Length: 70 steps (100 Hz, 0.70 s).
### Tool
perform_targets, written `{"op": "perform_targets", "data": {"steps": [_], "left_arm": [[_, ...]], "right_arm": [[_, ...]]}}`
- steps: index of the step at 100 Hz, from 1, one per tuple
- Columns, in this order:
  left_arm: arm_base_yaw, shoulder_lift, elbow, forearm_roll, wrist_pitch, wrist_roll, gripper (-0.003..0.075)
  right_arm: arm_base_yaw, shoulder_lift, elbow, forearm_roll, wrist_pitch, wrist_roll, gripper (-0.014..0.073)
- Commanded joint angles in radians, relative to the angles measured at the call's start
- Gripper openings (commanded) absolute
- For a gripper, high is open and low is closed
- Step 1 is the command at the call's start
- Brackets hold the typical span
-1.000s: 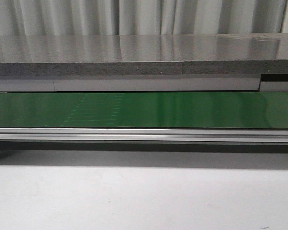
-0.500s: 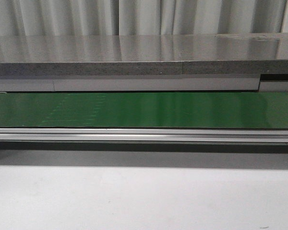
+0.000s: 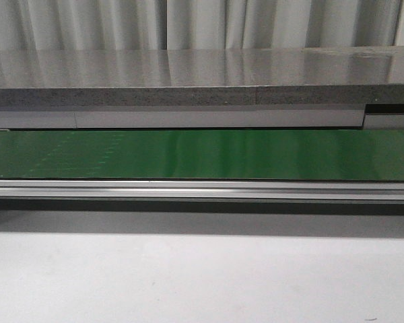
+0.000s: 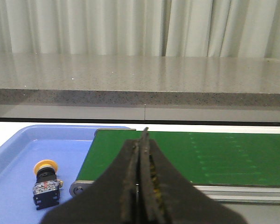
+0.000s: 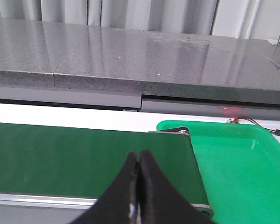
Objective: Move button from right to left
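Front view: a green conveyor belt (image 3: 202,155) runs across the middle of the frame from edge to edge, with a silver metal rail below it. A grey speckled stone ledge (image 3: 188,74) fills the upper part, pale curtains behind it. A bare white table (image 3: 202,276) fills the lower part. No hand and no button appear here.

Left wrist view: the left hand (image 4: 141,140) rises from the bottom centre, its two dark fingers pressed together, holding nothing. The button (image 4: 45,184) stands at the lower left inside a blue tray (image 4: 18,154), yellow cap up on its dark body, just beside the end roller of the belt (image 4: 214,156).

Right wrist view: the right hand (image 5: 138,161) rises from the bottom centre, fingers closed against each other and empty. The belt (image 5: 74,158) ends just beside a green tray (image 5: 238,163) at the lower right.
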Motion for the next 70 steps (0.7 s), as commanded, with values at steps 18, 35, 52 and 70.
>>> {"op": "perform_targets", "data": {"steps": [18, 35, 52, 70], "left_arm": [[-0.001, -0.031, 0.044, -0.011, -0.084, -0.009, -0.002], [-0.001, -0.031, 0.044, -0.011, -0.084, -0.009, -0.002], [-0.001, -0.031, 0.044, -0.011, -0.084, -0.009, -0.002], [-0.001, -0.031, 0.044, -0.011, -0.084, -0.009, -0.002]], "right_arm": [[0.0, 0.009, -0.029, -0.01, -0.073, -0.001, -0.0067], [0.0, 0.009, -0.029, -0.01, -0.079, -0.001, -0.0067], [-0.001, 0.007, -0.017, -0.01, -0.107, -0.001, -0.0067], [-0.001, -0.06, 0.096, -0.068, -0.274, 0.087, -0.0067]]}}
